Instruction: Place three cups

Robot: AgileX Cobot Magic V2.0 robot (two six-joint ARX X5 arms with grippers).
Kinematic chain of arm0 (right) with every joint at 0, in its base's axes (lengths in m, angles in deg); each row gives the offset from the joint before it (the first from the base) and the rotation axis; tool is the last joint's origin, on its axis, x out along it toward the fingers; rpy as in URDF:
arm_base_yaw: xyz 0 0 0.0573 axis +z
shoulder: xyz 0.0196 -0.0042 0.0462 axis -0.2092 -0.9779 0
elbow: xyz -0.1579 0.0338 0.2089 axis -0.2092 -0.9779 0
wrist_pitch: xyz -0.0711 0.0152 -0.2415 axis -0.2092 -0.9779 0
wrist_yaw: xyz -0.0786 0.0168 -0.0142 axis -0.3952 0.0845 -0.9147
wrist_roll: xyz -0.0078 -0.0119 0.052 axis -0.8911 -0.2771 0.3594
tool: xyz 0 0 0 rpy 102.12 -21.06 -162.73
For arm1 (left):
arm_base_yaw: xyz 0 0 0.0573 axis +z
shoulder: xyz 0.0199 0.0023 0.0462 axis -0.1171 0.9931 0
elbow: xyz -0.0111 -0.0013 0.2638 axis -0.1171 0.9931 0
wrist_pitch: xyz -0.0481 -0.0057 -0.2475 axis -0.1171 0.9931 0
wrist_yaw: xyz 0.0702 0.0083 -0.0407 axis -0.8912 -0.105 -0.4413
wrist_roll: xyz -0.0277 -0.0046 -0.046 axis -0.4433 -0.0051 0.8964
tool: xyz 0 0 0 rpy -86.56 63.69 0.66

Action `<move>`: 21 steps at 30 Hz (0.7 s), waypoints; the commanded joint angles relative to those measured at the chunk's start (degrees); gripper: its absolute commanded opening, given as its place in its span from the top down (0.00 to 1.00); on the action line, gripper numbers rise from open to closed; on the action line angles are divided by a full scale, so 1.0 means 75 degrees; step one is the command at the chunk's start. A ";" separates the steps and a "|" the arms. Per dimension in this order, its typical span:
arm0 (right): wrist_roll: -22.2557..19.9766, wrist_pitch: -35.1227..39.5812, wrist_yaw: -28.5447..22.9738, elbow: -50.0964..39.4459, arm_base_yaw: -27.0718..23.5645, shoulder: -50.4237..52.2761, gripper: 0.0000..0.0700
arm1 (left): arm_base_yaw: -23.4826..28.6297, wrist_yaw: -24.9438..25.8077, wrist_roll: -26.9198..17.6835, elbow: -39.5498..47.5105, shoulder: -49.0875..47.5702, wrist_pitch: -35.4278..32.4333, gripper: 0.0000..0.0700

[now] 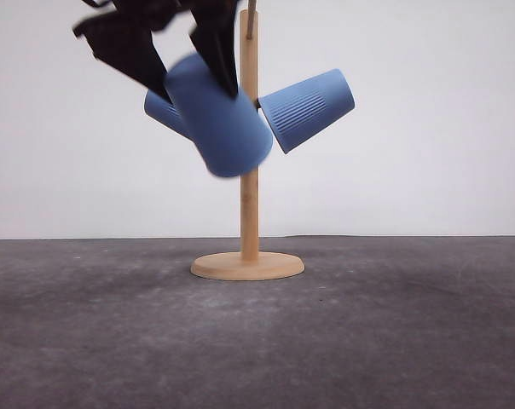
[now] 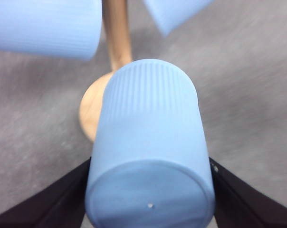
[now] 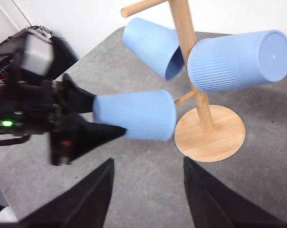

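Three blue ribbed cups are around the wooden stand [image 1: 250, 170]. One cup [image 1: 307, 109] hangs on a right peg, and another [image 1: 162, 111] hangs on the left, partly hidden. My left gripper [image 1: 193, 85] is shut on the third cup [image 1: 222, 119], which is tilted in front of the post. In the left wrist view this cup [image 2: 150, 156] sits between the fingers [image 2: 62, 199], flat bottom toward the camera. In the right wrist view its mouth [image 3: 169, 115] is right by a short lower peg [image 3: 185, 98]. My right gripper [image 3: 148, 190] is open and empty, apart from the stand.
The stand's round base [image 1: 247, 266] rests on a dark grey tabletop [image 1: 394, 341] before a white wall. A bare upper peg [image 3: 143, 7] sticks out at the stand's top. The left arm's body [image 3: 34, 109] hangs beside the stand.
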 commanded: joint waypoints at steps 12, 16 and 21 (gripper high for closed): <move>-0.0147 0.0045 -0.0001 0.0152 0.0026 -0.0165 0.58 | -0.0149 -0.0762 -0.0256 -0.0411 0.0996 -0.0452 0.38; -0.0147 0.0057 -0.0001 0.0152 0.0026 -0.0166 0.58 | -0.0144 -0.0761 -0.0256 -0.0411 0.0996 -0.0861 0.38; -0.0144 0.0051 -0.0001 0.0152 0.0026 -0.0166 0.58 | -0.0099 -0.0787 -0.0256 -0.0409 0.1002 -0.1027 0.38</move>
